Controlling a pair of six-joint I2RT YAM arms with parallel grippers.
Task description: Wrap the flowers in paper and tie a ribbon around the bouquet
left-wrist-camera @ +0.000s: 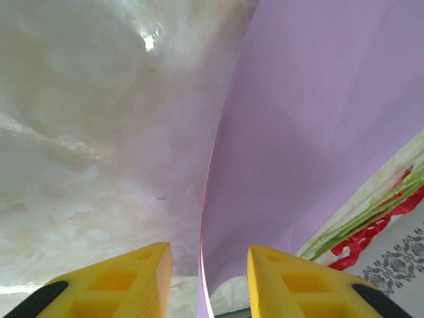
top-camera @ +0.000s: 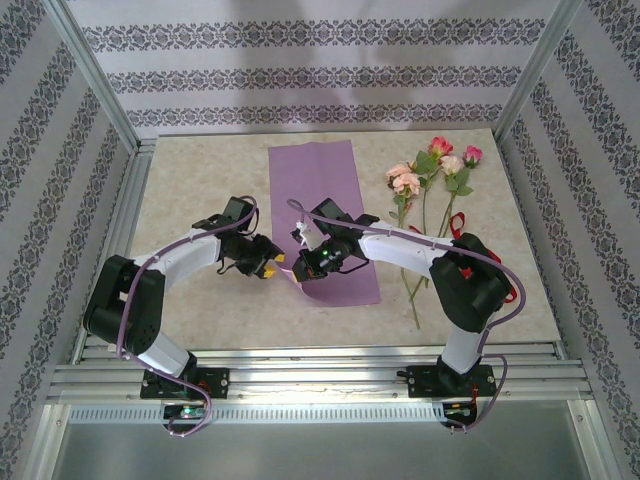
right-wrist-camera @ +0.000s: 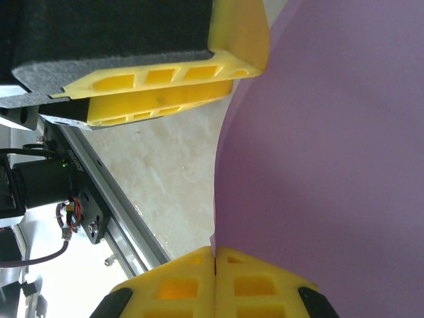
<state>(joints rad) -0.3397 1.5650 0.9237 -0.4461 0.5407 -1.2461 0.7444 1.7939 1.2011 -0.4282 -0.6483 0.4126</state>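
The lilac paper (top-camera: 318,190) lies lengthwise on the table's middle, its near left corner lifted. My right gripper (right-wrist-camera: 214,265) is shut on that corner's edge, and the sheet curves up from its yellow fingertips. My left gripper (left-wrist-camera: 209,278) is open just to the left; the paper's (left-wrist-camera: 311,119) thin pink edge runs between its spread fingers (left-wrist-camera: 132,275) and touches neither. Both grippers meet at the paper's near left corner (top-camera: 292,266). The flowers (top-camera: 432,168) lie on the right of the table, stems pointing toward me. The red ribbon (top-camera: 456,224) lies across the stems, partly under the right arm.
An aluminium rail (top-camera: 300,360) runs along the table's near edge, and patterned walls (top-camera: 60,160) close in the sides and back. The left gripper's yellow fingers (right-wrist-camera: 192,76) hang close above the paper (right-wrist-camera: 331,146) in the right wrist view. Bare tabletop (top-camera: 190,180) lies left of the sheet.
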